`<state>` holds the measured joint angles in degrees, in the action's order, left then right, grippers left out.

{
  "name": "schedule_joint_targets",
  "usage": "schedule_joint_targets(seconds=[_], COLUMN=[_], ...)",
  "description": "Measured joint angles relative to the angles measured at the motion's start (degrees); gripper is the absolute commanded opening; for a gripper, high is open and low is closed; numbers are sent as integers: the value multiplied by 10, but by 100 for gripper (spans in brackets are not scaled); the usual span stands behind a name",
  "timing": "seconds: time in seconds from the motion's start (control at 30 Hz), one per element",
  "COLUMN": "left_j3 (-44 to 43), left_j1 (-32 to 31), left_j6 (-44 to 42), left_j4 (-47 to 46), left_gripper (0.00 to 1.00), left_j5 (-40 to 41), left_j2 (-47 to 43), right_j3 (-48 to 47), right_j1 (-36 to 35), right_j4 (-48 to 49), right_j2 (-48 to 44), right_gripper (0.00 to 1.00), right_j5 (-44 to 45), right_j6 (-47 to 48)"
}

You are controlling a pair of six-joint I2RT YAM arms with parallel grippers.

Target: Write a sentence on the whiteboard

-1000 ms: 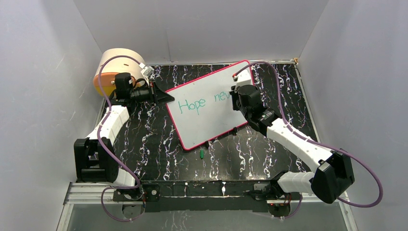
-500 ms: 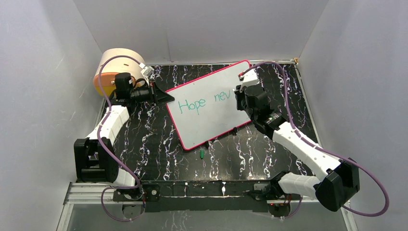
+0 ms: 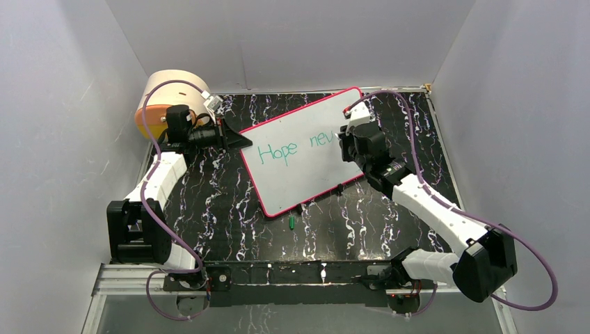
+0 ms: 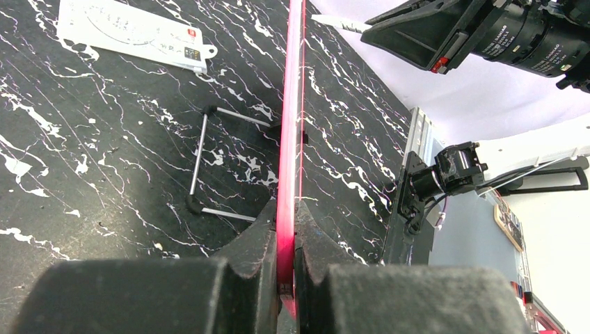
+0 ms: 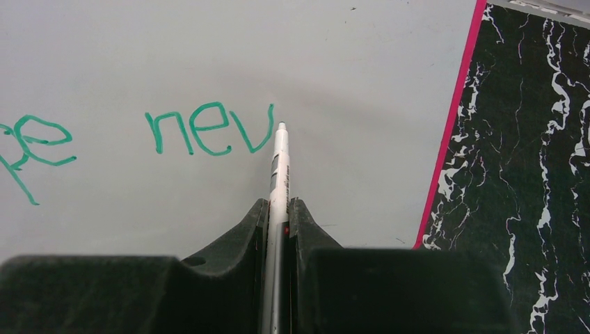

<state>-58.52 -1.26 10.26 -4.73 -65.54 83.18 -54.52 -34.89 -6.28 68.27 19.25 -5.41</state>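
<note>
The whiteboard [image 3: 299,174], white with a pink-red rim, stands propped at a slant on the black marbled table. My left gripper [image 3: 243,141] is shut on its left rim, which shows edge-on between the jaws [image 4: 286,229] in the left wrist view. The sentence [image 3: 296,147] reads "Hope nev" in teal; the right wrist view shows "nev" [image 5: 209,130]. My right gripper [image 3: 346,142] is shut on a white pen [image 5: 280,167], the jaws [image 5: 278,212] closed round its barrel. The tip rests at the board just right of the "v".
A green pen cap [image 3: 292,223] lies on the table below the board. A beige round roll [image 3: 170,90] stands at the back left. A white printed card [image 4: 132,31] and the wire stand [image 4: 209,167] lie behind the board. Grey walls close in three sides.
My right gripper has shifted a little right and away along the first line, and "nev" now shows in full. The left arm and the board have not moved.
</note>
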Motion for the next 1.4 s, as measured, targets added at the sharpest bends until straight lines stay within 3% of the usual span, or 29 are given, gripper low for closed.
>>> schedule_joint_targets(seconds=[1.4], left_j3=[-2], left_j1=[0], left_j6=[-2], left_j4=[5], left_gripper=[0], left_j5=[2], left_j2=[0], right_j3=[-1], right_j1=[27], right_j4=[19], right_j2=[24], right_gripper=[0], right_j5=[5], right_j6=[16])
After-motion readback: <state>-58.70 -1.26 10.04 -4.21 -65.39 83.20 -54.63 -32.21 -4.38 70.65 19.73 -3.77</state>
